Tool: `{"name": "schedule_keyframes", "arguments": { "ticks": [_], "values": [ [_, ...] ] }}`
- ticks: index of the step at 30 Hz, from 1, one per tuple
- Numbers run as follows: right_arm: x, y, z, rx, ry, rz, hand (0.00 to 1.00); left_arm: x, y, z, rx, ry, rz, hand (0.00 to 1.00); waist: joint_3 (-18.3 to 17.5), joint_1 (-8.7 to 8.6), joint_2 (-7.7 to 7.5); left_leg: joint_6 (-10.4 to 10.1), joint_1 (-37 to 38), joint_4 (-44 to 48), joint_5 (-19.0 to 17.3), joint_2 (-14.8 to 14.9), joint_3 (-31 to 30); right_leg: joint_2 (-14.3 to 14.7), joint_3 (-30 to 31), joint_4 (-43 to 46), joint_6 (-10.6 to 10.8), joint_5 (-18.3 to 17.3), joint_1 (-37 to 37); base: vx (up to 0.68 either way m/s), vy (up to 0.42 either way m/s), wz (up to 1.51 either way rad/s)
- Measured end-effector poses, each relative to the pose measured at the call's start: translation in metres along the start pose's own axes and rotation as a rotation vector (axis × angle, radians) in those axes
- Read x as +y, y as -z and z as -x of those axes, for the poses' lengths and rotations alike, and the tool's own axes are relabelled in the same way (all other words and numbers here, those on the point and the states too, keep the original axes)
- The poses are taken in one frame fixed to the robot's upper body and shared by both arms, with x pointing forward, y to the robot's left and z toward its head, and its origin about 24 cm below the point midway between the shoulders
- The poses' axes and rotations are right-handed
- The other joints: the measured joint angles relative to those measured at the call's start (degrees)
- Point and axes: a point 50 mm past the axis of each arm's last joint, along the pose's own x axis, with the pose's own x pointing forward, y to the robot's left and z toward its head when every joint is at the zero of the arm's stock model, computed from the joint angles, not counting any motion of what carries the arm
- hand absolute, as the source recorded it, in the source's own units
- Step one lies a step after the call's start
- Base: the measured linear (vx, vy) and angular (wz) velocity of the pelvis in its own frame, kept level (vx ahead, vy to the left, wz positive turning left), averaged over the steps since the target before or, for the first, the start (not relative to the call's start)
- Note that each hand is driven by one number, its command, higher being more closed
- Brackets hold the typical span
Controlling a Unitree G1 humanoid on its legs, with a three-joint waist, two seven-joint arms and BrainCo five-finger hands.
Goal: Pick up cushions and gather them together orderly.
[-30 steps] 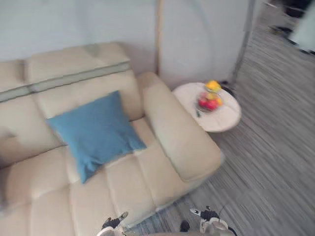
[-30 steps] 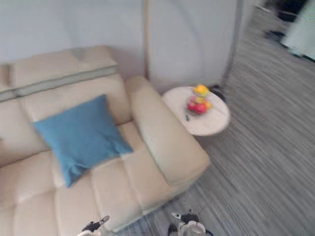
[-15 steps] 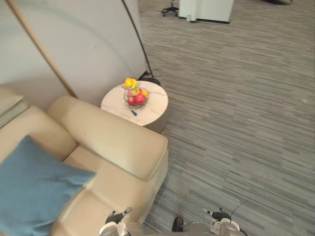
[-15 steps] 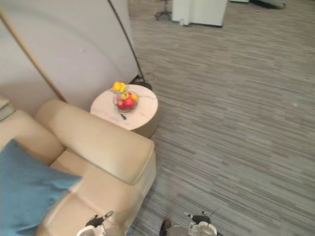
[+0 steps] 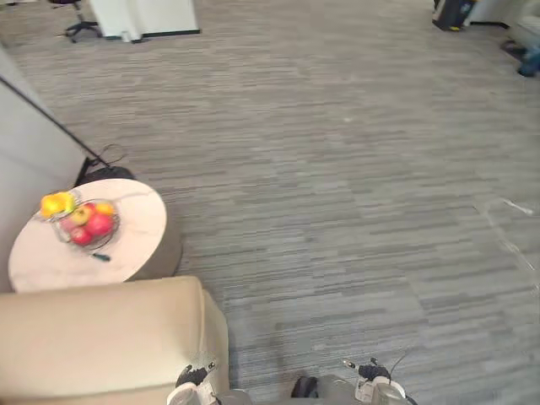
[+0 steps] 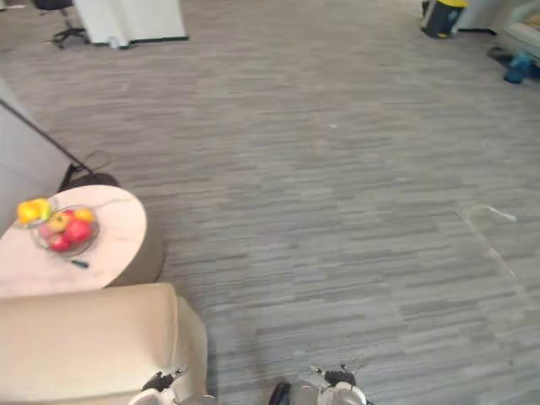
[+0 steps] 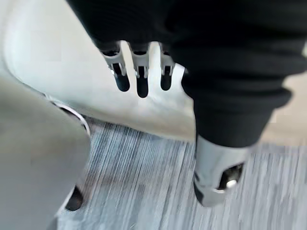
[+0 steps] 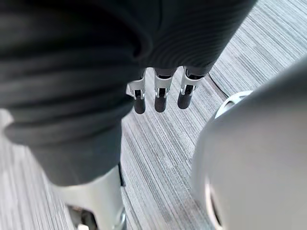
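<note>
At the lower left of the eye views sits the cream arm of a sofa (image 5: 101,337). Just past it stands a round desk (image 5: 139,224) carrying a wire bowl (image 5: 83,226) of red and yellow fruit. A small dark item (image 5: 101,256) lies on the desk beside the bowl; what it is I cannot tell. A thin black pole (image 5: 46,121) slants down to a dark base (image 5: 105,173) on the floor just behind the desk. Grey striped carpet (image 5: 337,169) covers the rest of the floor. It runs back to a white cabinet (image 5: 143,15) with a chair base (image 5: 78,27) beside it at the far left, and to a dark, yellow-topped bin (image 6: 443,17) at the far right. A pale mark (image 5: 506,207) crosses the carpet on the right.

The 2 hands both hang empty. The left hand (image 7: 140,72) has its fingers straight and relaxed and its thumb apart, with the sofa's pale side close behind it and carpet below. The right hand (image 8: 160,93) hangs over the carpet, fingers loose, nothing in its grasp.
</note>
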Motion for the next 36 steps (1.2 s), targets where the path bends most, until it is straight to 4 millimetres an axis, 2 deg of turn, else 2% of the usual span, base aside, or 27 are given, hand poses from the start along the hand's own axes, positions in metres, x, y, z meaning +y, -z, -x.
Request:
{"name": "schedule_keyframes", "arguments": {
  "ticks": [1,2,3,4,6,7,8,10,12,14,16,18,19,20,21,23,24,25,26,27,28,29,31,33,34,35,36],
  "values": [
    [-0.002,-0.004,-0.001,-0.008,0.006,0.000,0.00,-0.004,-0.001,0.000,-0.003,0.013,-0.012,0.00,0.4,-0.28,0.56,0.0,0.7,-0.8,0.0,0.4,0.1,0.0,0.0,2.2,0.7,0.3,-0.6,0.20,-0.125,-0.53],
    [-0.007,-0.016,-0.004,-0.037,0.020,-0.006,0.00,-0.017,-0.007,0.001,-0.024,0.051,-0.049,0.00,1.7,-0.67,1.39,0.0,2.3,-2.2,0.1,1.1,0.7,-1.5,0.5,6.9,2.0,-3.9,-4.4,0.14,-0.112,-0.31],
    [-0.007,-0.017,-0.004,-0.038,0.020,-0.011,0.00,-0.016,-0.008,0.000,-0.024,0.051,-0.065,0.00,2.0,-0.95,1.24,0.0,3.1,-2.7,0.1,1.1,0.6,-3.0,1.1,6.4,2.3,-3.8,-5.4,0.24,-0.170,-0.18],
    [-0.007,-0.013,-0.004,-0.023,0.024,-0.033,0.00,-0.009,-0.008,-0.001,-0.022,0.037,-0.083,0.00,2.2,-1.82,-0.34,-0.5,5.7,-3.3,-0.2,0.8,0.2,-6.0,2.2,3.0,1.6,0.5,-5.4,0.27,-0.155,-0.09],
    [-0.008,-0.010,-0.004,-0.011,0.028,-0.044,0.00,-0.008,-0.008,-0.001,-0.021,0.031,-0.075,0.00,2.1,-1.69,-0.28,-1.0,6.4,0.0,-0.2,2.7,0.0,-4.1,2.4,2.5,0.9,-1.0,-3.0,0.37,-0.243,-0.31],
    [-0.010,-0.006,-0.003,-0.001,0.035,-0.051,0.00,-0.007,-0.009,0.000,-0.033,0.026,-0.052,0.00,2.0,-1.71,-0.29,-2.2,1.5,13.4,0.7,4.9,-0.5,-1.9,3.1,0.2,0.2,-1.8,-0.4,0.42,-0.299,-0.38],
    [-0.011,-0.005,-0.003,-0.001,0.036,-0.050,0.00,-0.006,-0.010,0.000,-0.041,0.025,-0.045,0.00,1.9,-1.73,-0.02,-3.1,-0.7,18.6,1.7,5.9,-1.0,-1.3,3.2,-0.6,-0.1,-2.0,0.4,0.33,-0.229,-0.40],
    [-0.013,-0.001,-0.002,0.006,0.041,-0.044,0.00,-0.006,-0.013,0.001,-0.060,0.025,-0.035,0.00,2.4,-1.32,0.46,-2.4,-10.0,39.0,7.0,8.6,-4.6,1.6,5.1,-3.9,-1.7,-2.8,4.7,0.36,-0.131,-0.56],
    [-0.012,0.001,-0.002,0.017,0.044,-0.059,0.00,-0.003,-0.014,0.001,-0.067,0.020,-0.040,0.00,2.8,-1.05,0.31,-2.4,-14.9,45.5,4.5,8.6,-4.9,2.6,7.7,-6.6,-2.4,-3.3,9.2,0.37,-0.065,-0.80],
    [-0.010,0.002,-0.001,0.026,0.044,-0.055,0.00,-0.004,-0.017,0.002,-0.083,0.025,-0.045,0.00,3.1,-0.97,-0.27,-1.7,-19.0,42.7,2.4,7.1,-4.1,2.6,9.8,-10.4,-2.1,-3.0,13.5,0.34,-0.018,-0.65],
    [-0.009,0.002,-0.001,0.027,0.045,-0.070,0.00,-0.007,-0.021,0.002,-0.104,0.033,-0.039,0.00,3.3,-0.03,-0.56,-1.1,-21.8,31.6,1.4,4.8,-3.2,2.3,12.7,-13.8,-1.6,-2.8,16.8,0.34,0.054,-0.72],
    [-0.003,0.002,0.000,0.028,0.034,-0.080,0.00,-0.009,-0.023,0.003,-0.116,0.037,-0.034,0.00,2.9,1.53,-0.96,-1.7,-23.4,13.6,3.9,0.2,-9.2,1.7,16.9,-16.6,-0.1,-3.6,19.3,0.43,0.166,-0.93],
    [-0.001,0.003,0.000,0.030,0.030,-0.081,0.00,-0.010,-0.024,0.003,-0.121,0.039,-0.033,0.00,2.9,1.75,-0.95,-2.0,-23.4,10.0,5.5,-0.8,-11.2,1.7,18.0,-17.1,0.6,-4.0,20.0,0.45,0.213,-1.07],
    [-0.001,0.006,0.000,0.040,0.029,-0.082,0.00,-0.007,-0.020,0.004,-0.113,0.032,-0.031,0.00,2.4,2.16,-1.62,-1.2,-22.9,9.7,10.4,-2.1,-13.2,1.2,20.5,-17.0,1.9,-5.3,20.8,0.51,0.245,-0.93],
    [0.009,0.012,0.003,0.060,0.005,-0.083,0.00,0.001,-0.021,0.003,-0.113,0.011,-0.035,0.00,0.5,2.04,-3.40,-0.1,-22.6,10.8,8.3,-3.0,-11.1,-0.3,22.5,-16.4,2.6,-5.5,21.0,0.58,0.232,-0.90],
    [0.012,0.017,0.004,0.069,-0.008,-0.081,0.00,0.003,-0.022,0.002,-0.113,0.005,-0.038,0.00,0.0,2.19,-4.55,1.6,-20.2,11.9,6.3,-2.4,-6.9,-1.4,25.4,-11.1,3.8,-4.1,19.2,0.59,0.237,-1.00],
    [0.013,0.012,0.004,0.050,-0.014,-0.077,0.00,0.003,-0.021,0.002,-0.107,0.006,-0.040,0.00,0.1,2.58,-4.43,2.9,-16.6,11.0,5.5,-1.9,-4.1,-2.2,25.8,-2.3,6.9,-2.1,15.8,0.42,0.212,-1.17],
    [0.014,0.010,0.004,0.041,-0.018,-0.076,0.00,0.003,-0.020,0.002,-0.102,0.006,-0.040,0.00,0.2,2.57,-4.16,3.2,-14.7,10.3,5.2,-1.4,-2.6,-2.6,25.3,1.8,8.8,-0.8,14.1,0.42,0.237,-1.25],
    [0.017,0.006,0.004,0.028,-0.028,-0.071,0.00,0.002,-0.016,0.002,-0.085,0.007,-0.041,0.00,0.5,2.61,-3.43,3.6,-10.9,8.5,4.8,-0.5,-0.2,-3.6,23.5,9.4,12.0,0.4,11.0,0.28,0.164,-1.20],
    [0.018,0.005,0.004,0.024,-0.033,-0.064,0.00,0.001,-0.011,0.002,-0.067,0.011,-0.048,0.00,0.5,2.46,-2.59,3.6,-6.7,6.0,4.8,0.6,2.8,-5.9,17.1,14.0,11.7,0.4,7.9,0.26,0.160,-1.14],
    [0.018,0.005,0.004,0.025,-0.033,-0.063,0.00,0.000,-0.010,0.002,-0.063,0.013,-0.052,0.00,0.5,2.48,-2.37,3.6,-5.3,5.0,4.8,0.9,3.9,-6.8,14.7,14.3,10.8,0.1,7.2,0.31,0.144,-1.16],
    [0.020,0.006,0.003,0.035,-0.038,-0.061,0.00,0.000,-0.008,0.002,-0.055,0.019,-0.083,0.00,0.5,2.31,-1.49,3.6,-1.3,1.7,4.8,1.7,6.1,-8.2,7.0,10.8,8.2,-0.9,5.5,0.26,0.089,-0.75],
    [0.021,0.009,0.003,0.048,-0.043,-0.058,0.00,0.003,-0.009,0.001,-0.057,0.019,-0.125,0.00,0.2,1.22,-2.08,3.6,-0.8,1.3,4.8,2.1,6.4,-7.7,3.6,4.3,6.6,-0.2,3.9,0.22,-0.002,-0.52],
    [0.016,0.006,0.001,0.047,-0.032,-0.051,0.00,0.005,-0.009,0.000,-0.055,0.018,-0.154,0.00,0.2,0.26,-2.43,3.6,-0.7,1.2,4.8,2.2,6.4,-5.7,2.5,-6.9,4.6,5.0,1.1,0.22,-0.100,-0.29],
    [0.010,0.004,-0.001,0.047,-0.019,-0.047,0.00,0.005,-0.008,0.000,-0.049,0.017,-0.162,0.00,0.4,-0.04,-2.58,3.6,-0.1,0.7,4.8,1.6,6.3,-5.0,2.5,-12.3,3.9,10.0,-0.2,0.26,-0.142,-0.15],
    [0.005,0.006,-0.001,0.052,-0.004,-0.054,0.00,0.009,-0.010,0.000,-0.057,0.009,-0.170,0.00,0.7,-0.25,-4.00,2.9,1.3,0.2,4.6,0.1,5.7,-4.9,3.3,-15.2,2.7,15.8,-0.1,0.32,-0.195,-0.15],
    [-0.005,0.008,-0.002,0.065,0.022,-0.057,0.00,0.009,-0.011,0.000,-0.057,0.007,-0.171,0.00,1.4,-0.43,-3.50,1.1,3.4,-0.3,3.6,-0.7,3.7,-5.0,3.5,-12.9,0.4,14.9,-0.2,0.31,-0.224,-0.47]
  ]
}}
